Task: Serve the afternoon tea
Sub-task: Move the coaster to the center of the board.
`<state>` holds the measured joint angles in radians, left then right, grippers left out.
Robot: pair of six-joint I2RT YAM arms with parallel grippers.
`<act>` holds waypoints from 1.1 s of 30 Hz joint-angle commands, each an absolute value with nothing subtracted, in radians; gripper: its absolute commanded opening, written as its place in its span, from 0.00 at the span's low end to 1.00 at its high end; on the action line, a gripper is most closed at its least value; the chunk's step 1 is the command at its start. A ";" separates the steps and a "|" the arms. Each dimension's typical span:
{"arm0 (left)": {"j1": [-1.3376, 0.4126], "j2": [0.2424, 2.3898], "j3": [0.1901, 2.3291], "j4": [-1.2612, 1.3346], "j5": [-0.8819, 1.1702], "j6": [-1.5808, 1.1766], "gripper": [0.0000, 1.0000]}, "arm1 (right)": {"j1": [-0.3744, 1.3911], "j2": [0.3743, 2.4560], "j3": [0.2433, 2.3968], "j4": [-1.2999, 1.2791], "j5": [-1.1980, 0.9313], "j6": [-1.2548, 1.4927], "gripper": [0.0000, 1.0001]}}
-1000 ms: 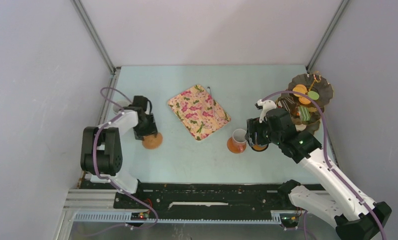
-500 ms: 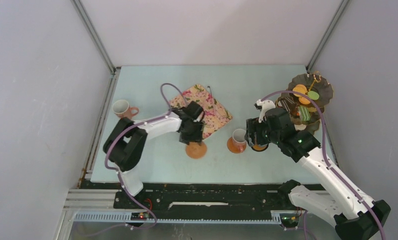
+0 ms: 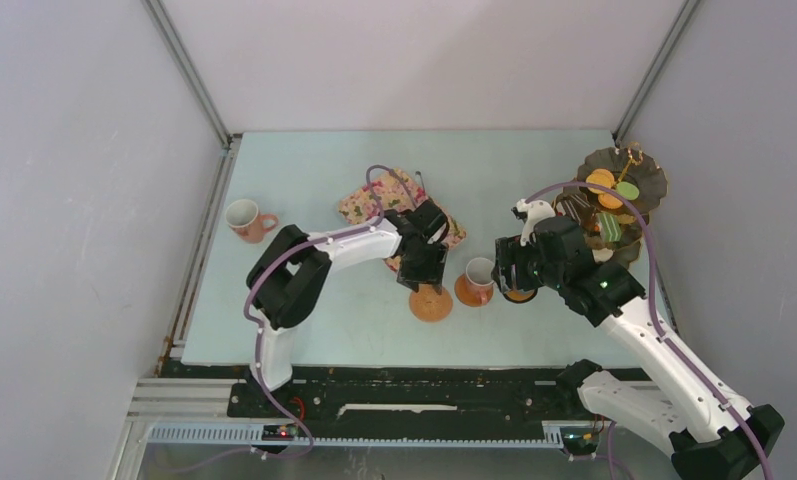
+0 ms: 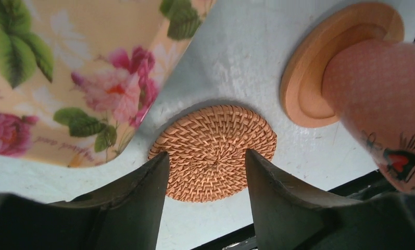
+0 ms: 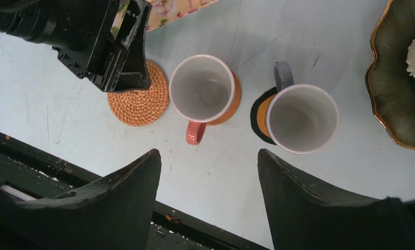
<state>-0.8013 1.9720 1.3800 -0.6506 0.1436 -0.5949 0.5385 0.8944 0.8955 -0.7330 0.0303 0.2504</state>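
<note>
A woven round coaster point(image 3: 431, 302) point(image 4: 213, 151) lies flat on the table beside the floral tray. My left gripper point(image 3: 425, 274) point(image 4: 206, 154) stands over it, jaws apart, both fingertips on its top; the coaster reaches out past both fingers. Right of it a pink-orange mug point(image 3: 476, 275) point(image 5: 202, 87) stands on an orange coaster point(image 4: 304, 88). A grey mug point(image 5: 302, 117) stands on a dark coaster beside it. My right gripper point(image 3: 514, 278) point(image 5: 208, 156) hangs open above these two mugs, holding nothing. The dark tiered stand point(image 3: 656, 176) carries sweets point(image 3: 606, 186).
A second pink-orange mug point(image 3: 242, 216) stands alone at the far left. The floral tray point(image 3: 372, 205) point(image 4: 64, 78) lies mid-table, partly under my left arm. The stand's scalloped rim point(image 5: 395, 83) is just right of the grey mug. The black rail point(image 5: 28, 156) runs along the near table edge.
My left arm swept from the left side to the middle, and the woven coaster slid along under its fingertips, ending next to the mug on the orange coaster. The right arm stayed still.
</note>
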 commanded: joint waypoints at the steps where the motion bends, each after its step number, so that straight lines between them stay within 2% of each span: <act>1: -0.774 2.067 1.454 -0.665 0.119 -0.583 0.62 | 0.531 0.878 0.899 -0.728 0.027 0.239 0.71; 22: -0.654 2.066 1.513 -0.746 0.022 -0.484 0.63 | 0.524 0.882 0.899 -0.735 0.027 0.238 0.71; 33: -0.738 2.055 1.486 -0.671 0.163 -0.543 0.63 | 0.523 0.889 0.899 -0.733 0.038 0.244 0.71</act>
<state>-0.6876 2.0392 1.4933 -0.7120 0.1123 -0.5240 0.5274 0.8890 0.8955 -0.7425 0.0299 0.2504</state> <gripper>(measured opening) 0.627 0.710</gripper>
